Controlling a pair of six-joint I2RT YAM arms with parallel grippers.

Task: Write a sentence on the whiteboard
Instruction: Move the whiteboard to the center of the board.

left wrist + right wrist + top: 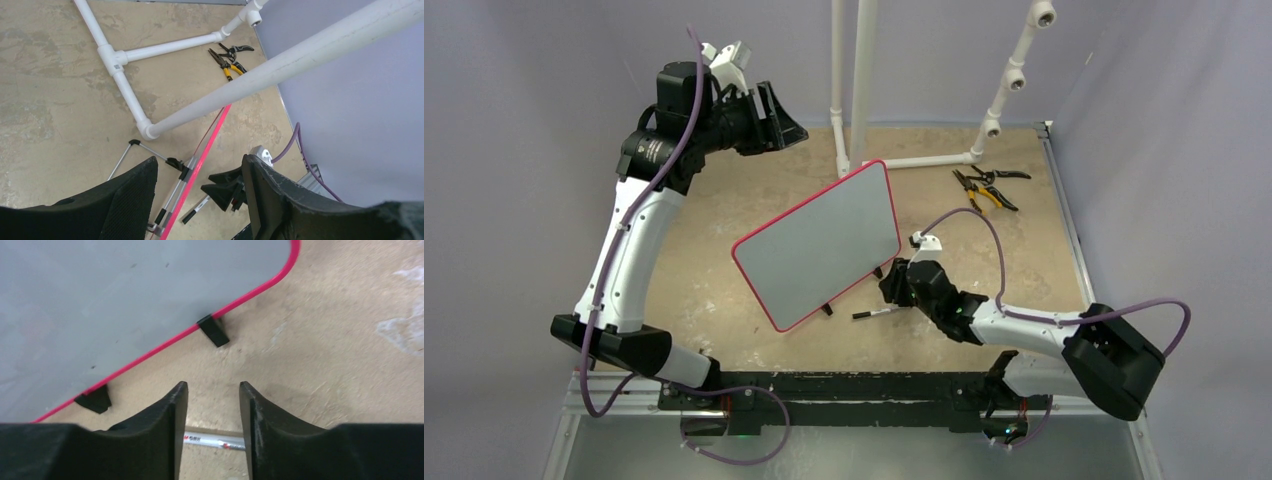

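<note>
The whiteboard (820, 246), pale grey with a red border, stands tilted on two black feet (213, 332) mid-table. Its face is plain; the sentence is out of view. A black-capped marker (876, 313) lies on the table just in front of the board's right foot. My right gripper (894, 286) hangs low over it, open, its fingers pointing toward the board's right foot, the marker lying across below them. My left gripper (779, 120) is raised at the back left, open and holding nothing. In the left wrist view the board's red edge (210, 137) runs between its fingers far below.
A white PVC pipe frame (859, 80) rises behind the board, with its base pipes on the table. Two pliers (986, 188) lie at the back right. The table's metal edge runs along the right side (1064, 230).
</note>
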